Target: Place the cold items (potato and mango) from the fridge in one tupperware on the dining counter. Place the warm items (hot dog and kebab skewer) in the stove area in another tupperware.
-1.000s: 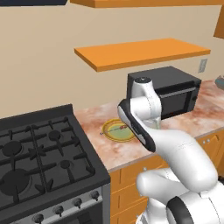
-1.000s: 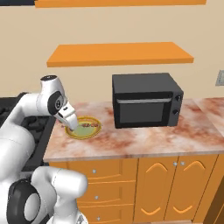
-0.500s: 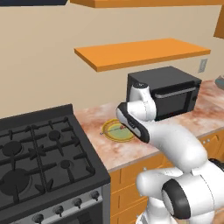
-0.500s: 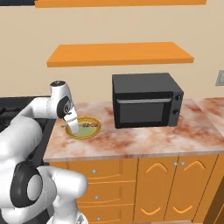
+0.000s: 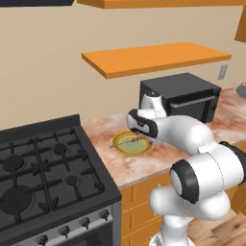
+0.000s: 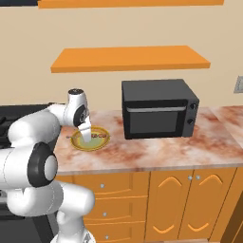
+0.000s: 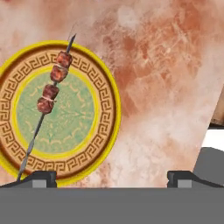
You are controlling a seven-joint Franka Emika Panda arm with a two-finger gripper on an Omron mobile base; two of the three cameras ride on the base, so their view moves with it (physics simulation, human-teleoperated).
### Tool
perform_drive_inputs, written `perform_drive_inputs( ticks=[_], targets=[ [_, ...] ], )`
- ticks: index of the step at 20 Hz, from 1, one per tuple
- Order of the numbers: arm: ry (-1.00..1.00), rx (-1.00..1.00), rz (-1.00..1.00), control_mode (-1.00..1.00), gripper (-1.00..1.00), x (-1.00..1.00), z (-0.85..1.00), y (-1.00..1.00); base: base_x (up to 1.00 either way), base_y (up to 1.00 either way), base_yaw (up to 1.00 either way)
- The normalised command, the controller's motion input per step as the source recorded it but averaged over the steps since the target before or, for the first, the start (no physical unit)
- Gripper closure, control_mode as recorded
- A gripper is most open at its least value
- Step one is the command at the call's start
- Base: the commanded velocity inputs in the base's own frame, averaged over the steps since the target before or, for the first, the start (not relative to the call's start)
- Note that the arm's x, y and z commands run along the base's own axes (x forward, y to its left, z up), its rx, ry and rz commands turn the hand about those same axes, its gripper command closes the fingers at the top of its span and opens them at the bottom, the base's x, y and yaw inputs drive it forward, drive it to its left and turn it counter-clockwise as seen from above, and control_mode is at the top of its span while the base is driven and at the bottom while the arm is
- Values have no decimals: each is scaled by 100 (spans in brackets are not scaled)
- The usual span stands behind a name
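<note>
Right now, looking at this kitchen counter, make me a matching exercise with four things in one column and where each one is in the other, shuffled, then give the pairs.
Things:
1. kebab skewer
2. plate
3. microwave
4. tool

Places:
A. on the counter between stove and microwave
B. open, above the plate
C. lying across the plate
D. under the orange shelf, against the wall

Pairs: 1-C, 2-A, 3-D, 4-B
</note>
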Motion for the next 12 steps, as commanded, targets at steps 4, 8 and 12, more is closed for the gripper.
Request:
perform_drive_inputs(
  ticks=[4,8,12],
  targets=[
    [5,5,-4,-100,-100,44,-32,0,0,0,0],
    [3,4,-3,-100,-100,34,-35,0,0,0,0],
    [1,3,-3,-100,-100,32,-32,0,0,0,0]
  ],
)
